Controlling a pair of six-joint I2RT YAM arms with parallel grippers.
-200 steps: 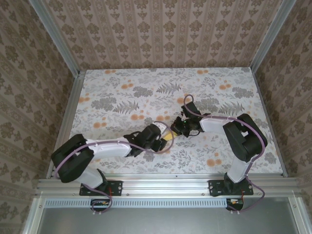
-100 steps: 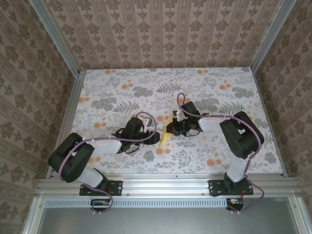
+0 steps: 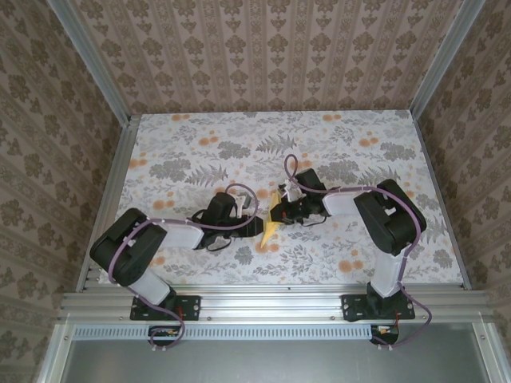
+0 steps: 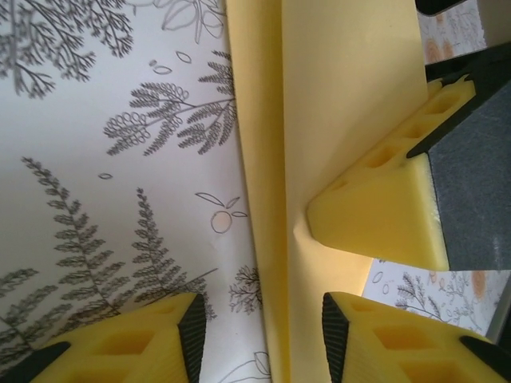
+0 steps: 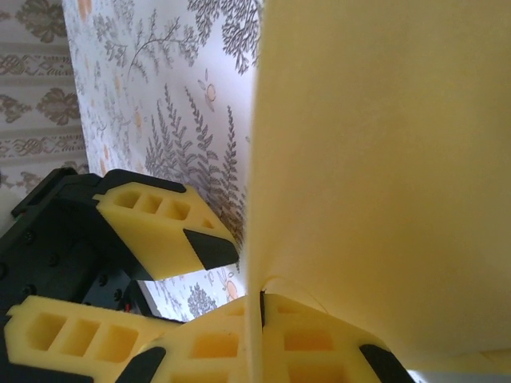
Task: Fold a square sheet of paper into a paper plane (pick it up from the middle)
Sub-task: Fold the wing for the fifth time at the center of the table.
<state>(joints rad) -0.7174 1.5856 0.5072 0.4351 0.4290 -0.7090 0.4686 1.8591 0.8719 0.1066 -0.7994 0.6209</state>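
Yellow paper plane (image 3: 272, 226) sits clamped in right pincer (image 3: 281, 212) over floral tabletop (image 3: 192, 152); left pincer (image 3: 256, 227) spread wide, w/ plane's edge btwn its fingers (image 4: 120, 347).

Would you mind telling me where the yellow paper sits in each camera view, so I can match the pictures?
Top external: the yellow paper is a small sliver near the picture's centre, between the left gripper and the right gripper.
Left wrist: a tall band from top centre to the bottom edge.
Right wrist: a broad sheet across the right side.
Shared landmark: the right gripper, clamped on the paper; its yellow finger shows in the left wrist view.
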